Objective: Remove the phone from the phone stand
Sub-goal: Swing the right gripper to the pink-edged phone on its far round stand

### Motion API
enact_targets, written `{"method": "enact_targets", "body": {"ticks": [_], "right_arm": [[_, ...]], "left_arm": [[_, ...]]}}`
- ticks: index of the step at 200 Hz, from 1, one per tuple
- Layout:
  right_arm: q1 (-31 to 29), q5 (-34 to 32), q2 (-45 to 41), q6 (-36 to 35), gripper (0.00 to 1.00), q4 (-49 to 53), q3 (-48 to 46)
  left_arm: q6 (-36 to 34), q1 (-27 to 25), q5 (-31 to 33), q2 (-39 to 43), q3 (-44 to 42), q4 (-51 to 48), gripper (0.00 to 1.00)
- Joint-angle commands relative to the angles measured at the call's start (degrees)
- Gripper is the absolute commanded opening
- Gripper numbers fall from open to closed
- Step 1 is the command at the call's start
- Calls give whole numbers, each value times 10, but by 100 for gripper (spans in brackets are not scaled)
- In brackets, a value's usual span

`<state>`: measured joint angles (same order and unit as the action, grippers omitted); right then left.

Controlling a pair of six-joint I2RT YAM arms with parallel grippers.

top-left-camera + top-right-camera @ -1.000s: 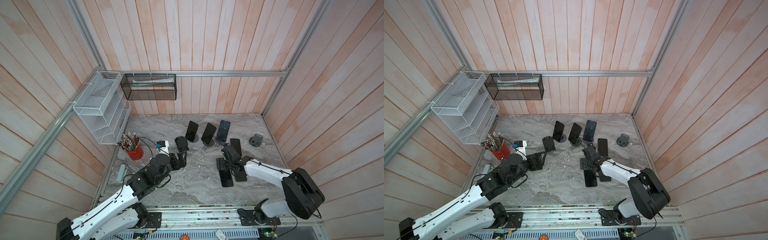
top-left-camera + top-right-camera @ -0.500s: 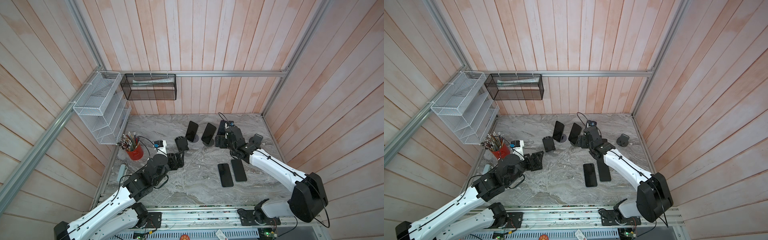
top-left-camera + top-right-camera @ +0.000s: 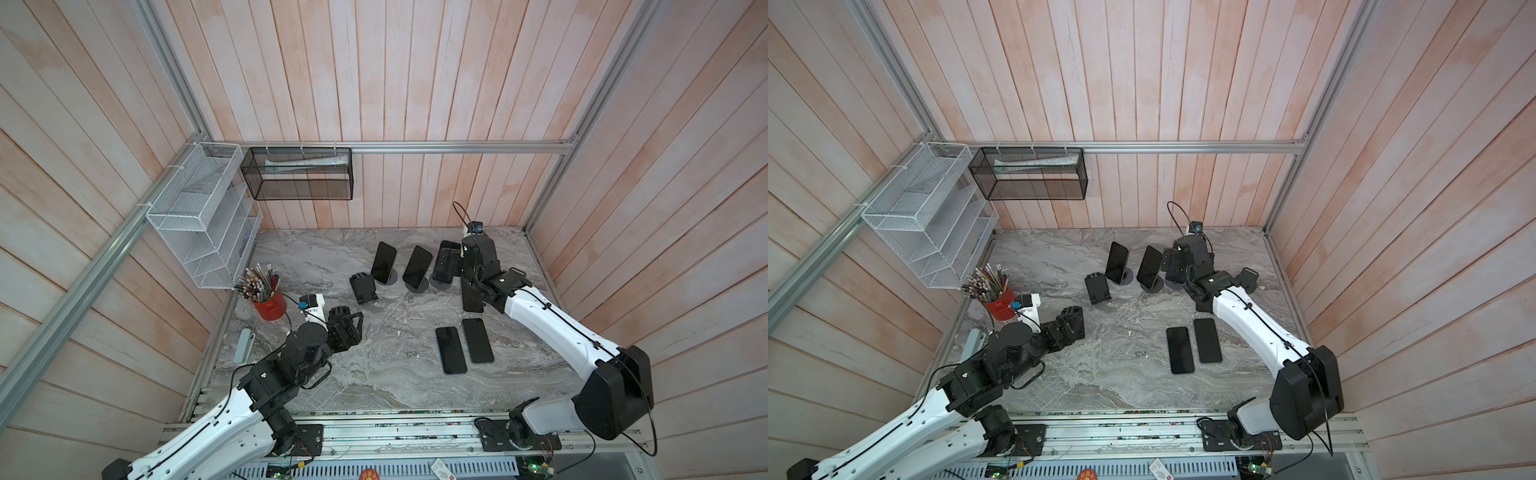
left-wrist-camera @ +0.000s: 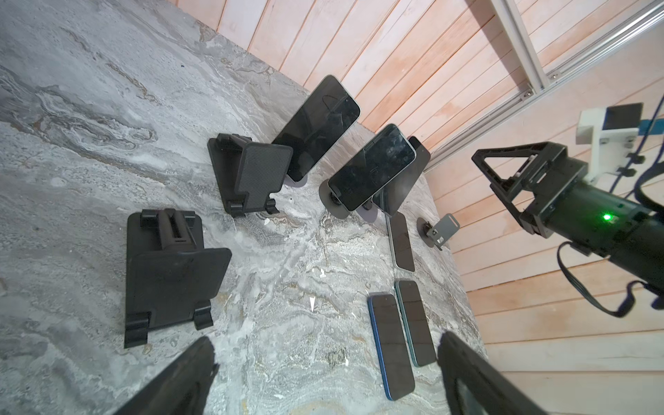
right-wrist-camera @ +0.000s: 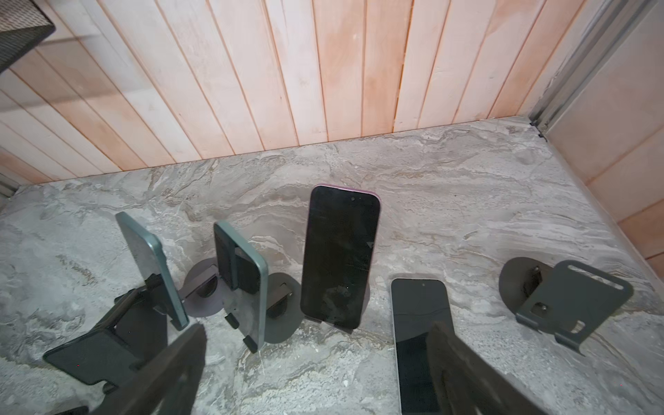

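Three dark phones lean on round grey stands in a row at the back. The rightmost phone (image 5: 339,255) has a pink edge and stands upright on its stand (image 3: 439,282), facing the right wrist camera. My right gripper (image 3: 451,266) (image 5: 316,363) hangs open in the air in front of and above this phone, touching nothing, and mostly hides it in both top views. The other two phones (image 3: 383,264) (image 3: 417,268) stand to its left. My left gripper (image 3: 347,328) (image 4: 323,377) is open and empty over the table at the front left.
Three phones (image 3: 451,349) (image 3: 478,340) (image 3: 471,295) lie flat on the marble. Empty black stands (image 3: 363,286) (image 4: 172,266) and an empty grey stand (image 5: 567,305) sit nearby. A red pencil cup (image 3: 268,301) and wire racks (image 3: 199,216) are at the left.
My right gripper has risen from the flat phones at the front and swung back to the rightmost stand, opening slightly wider. My left arm has drawn back a little.
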<state>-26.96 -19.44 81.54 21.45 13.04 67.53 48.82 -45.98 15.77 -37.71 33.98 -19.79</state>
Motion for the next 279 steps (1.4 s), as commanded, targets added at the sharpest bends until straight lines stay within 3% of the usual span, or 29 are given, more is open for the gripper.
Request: {"method": "enact_targets", "body": {"ticks": [1,54,133,155,185,207,239,279], "right_arm": [[19,-5,13,-8,97,8,11],[70,50,90,-12,98,41,90],[81,54,146,-2,98,74,172],[81,66,138,1,98,67,165],[81,51,103,13,98,36,112],[78,80,63,26,94,31,66],[76,52,-10,33,95,-14,-13],[75,92,-23,40,95,-12,-33]], "left_arm": [[9,-1,-18,22,-4,4,98],[-25,-1,0,56,4,-13,98],[-37,-1,14,27,39,-24,98],[-34,-1,22,31,58,-65,99],[-21,-1,33,69,22,-48,98],[25,-1,13,98,4,-60,98],[51,-1,9,134,-27,-68,98],[62,-1,-25,124,-10,-95,98]]}}
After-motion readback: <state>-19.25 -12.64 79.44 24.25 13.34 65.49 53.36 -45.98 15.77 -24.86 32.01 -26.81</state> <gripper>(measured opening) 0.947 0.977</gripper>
